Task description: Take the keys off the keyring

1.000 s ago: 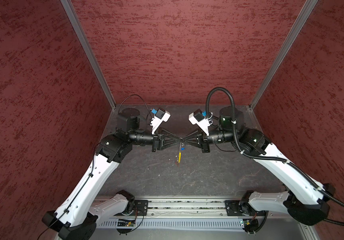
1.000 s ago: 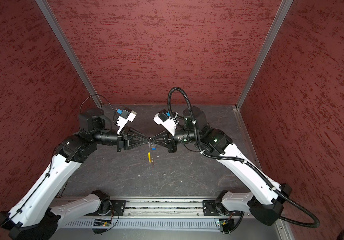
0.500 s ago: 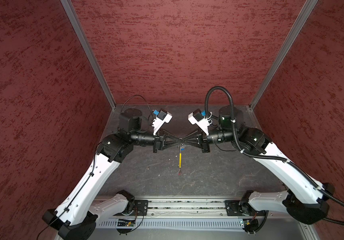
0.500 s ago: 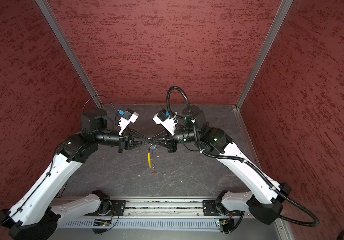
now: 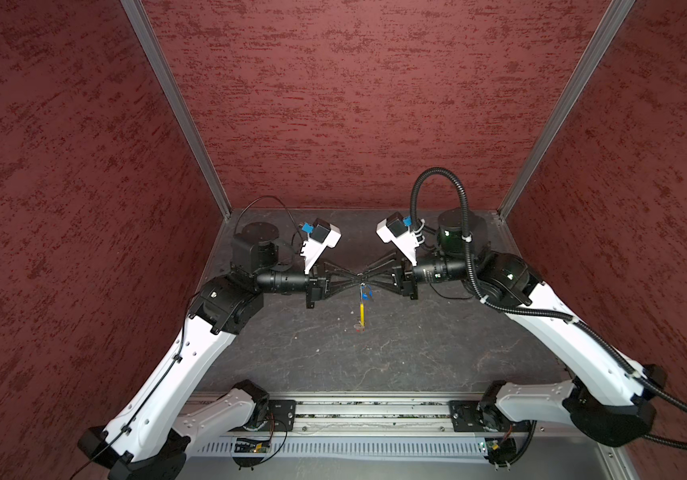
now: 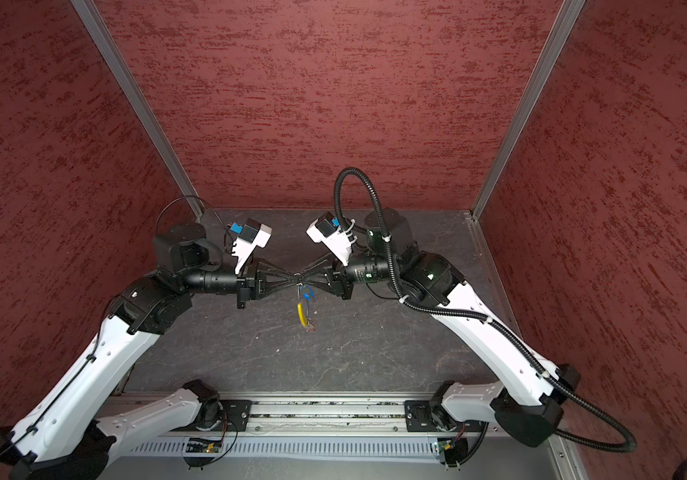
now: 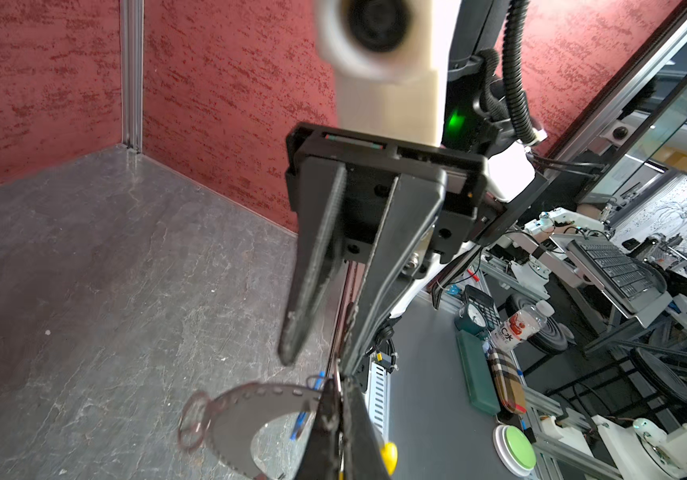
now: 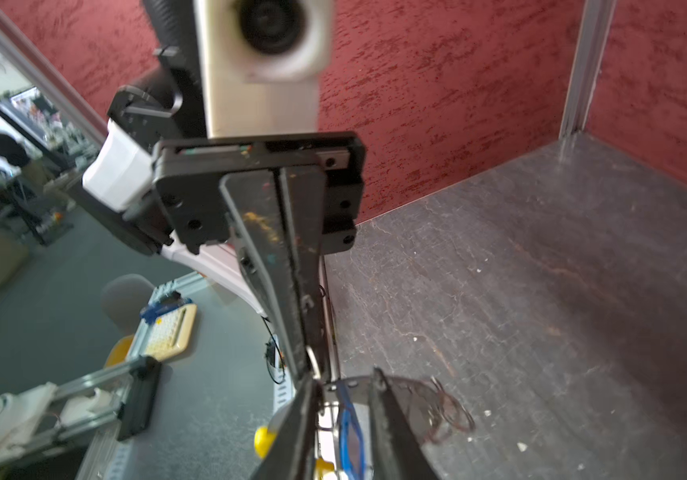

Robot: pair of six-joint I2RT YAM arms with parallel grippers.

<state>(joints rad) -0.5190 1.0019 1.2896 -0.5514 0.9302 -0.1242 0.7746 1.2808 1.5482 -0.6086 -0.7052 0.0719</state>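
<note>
- Two grippers are met tip to tip above the middle of the dark table (image 5: 416,332), and the keyring (image 5: 361,305) is hung straight down from that meeting point.
- The left gripper (image 5: 355,277) is clamped fully shut on the top of the keyring. A small silver ring (image 8: 311,358) is seen at its tips in the right wrist view.
- The right gripper (image 5: 366,276) is held with its jaws a little apart. The blue-headed key (image 8: 350,432) is seen between its fingers (image 8: 391,436), but whether it is touched cannot be told.
- Below that key the yellow sleeve (image 6: 301,313) is hung, with the red-headed key (image 6: 312,328) at the lowest end. Whether that end is rested on the table cannot be told.
- The step in hand is judged to be a hold being taken on the blue-headed key while the keyring is anchored on the left.
- The jaws are best closed flat on the plastic head, not on the chain.
- The left clamp should be kept firm, and the key should be worked along the split ring rather than pulled straight out.
- Any swing of the hanging parts should be allowed to settle first.
</note>
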